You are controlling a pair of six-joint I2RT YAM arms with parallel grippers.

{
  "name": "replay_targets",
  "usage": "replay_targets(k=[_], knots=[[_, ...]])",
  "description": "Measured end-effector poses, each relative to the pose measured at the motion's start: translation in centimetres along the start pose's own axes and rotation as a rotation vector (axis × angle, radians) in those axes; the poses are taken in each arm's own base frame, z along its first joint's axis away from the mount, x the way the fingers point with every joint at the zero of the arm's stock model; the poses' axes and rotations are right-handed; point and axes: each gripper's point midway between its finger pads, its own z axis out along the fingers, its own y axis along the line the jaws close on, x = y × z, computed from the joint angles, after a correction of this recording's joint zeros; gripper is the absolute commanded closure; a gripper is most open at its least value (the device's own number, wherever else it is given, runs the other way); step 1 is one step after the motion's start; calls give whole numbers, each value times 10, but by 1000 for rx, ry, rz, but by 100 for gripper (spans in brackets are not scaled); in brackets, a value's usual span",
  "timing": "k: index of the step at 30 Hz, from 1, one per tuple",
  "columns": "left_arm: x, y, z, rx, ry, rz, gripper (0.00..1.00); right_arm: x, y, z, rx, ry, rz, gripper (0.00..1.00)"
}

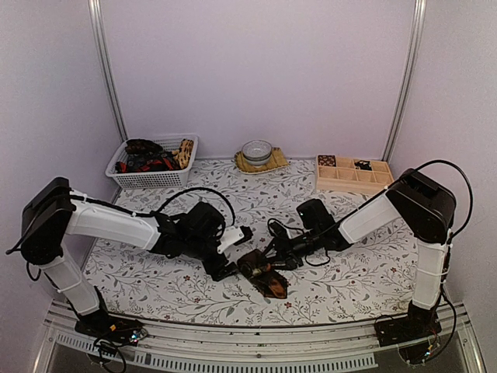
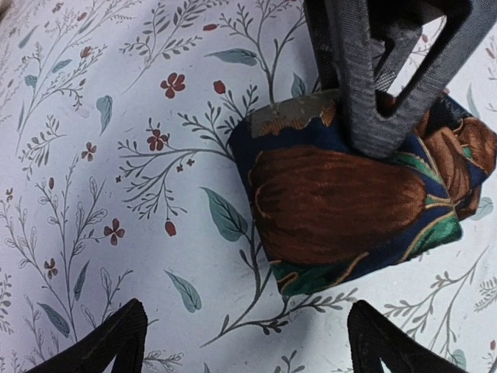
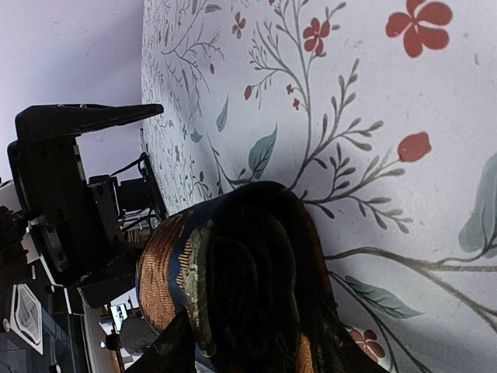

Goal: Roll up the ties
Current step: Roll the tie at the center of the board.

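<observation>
The rolled necktie [image 2: 342,210] is clamped by the right gripper [image 1: 268,260]; the left gripper [image 2: 245,342] is spread wide, empty; rolling seems nearly done; next, unwinding must be prevented.

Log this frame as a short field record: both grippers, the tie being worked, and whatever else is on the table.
left gripper: open, holding nothing, facing the roll
right gripper: shut on the rolled tie
rolled tie: navy with brown and green pattern, resting on the floral tablecloth
basket: back left, spare ties inside
wooden box: back right, divided into compartments
bowl: back centre, on a mat
</observation>
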Motion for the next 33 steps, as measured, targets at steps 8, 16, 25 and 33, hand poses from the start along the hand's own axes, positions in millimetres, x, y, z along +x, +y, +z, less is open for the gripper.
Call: replay_targets(k=[8, 16, 25, 33], knots=[[-10, 2, 9, -3, -25, 28, 25, 0, 0, 0, 15, 5, -32, 50], [-10, -3, 21, 25, -26, 32, 54, 0, 0, 0, 31, 8, -48, 50], [-16, -8, 28, 34, -50, 22, 71, -2, 0, 1, 49, 10, -58, 50], [-21, -14, 31, 16, -74, 7, 70, -2, 2, 1, 50, 18, -69, 46]])
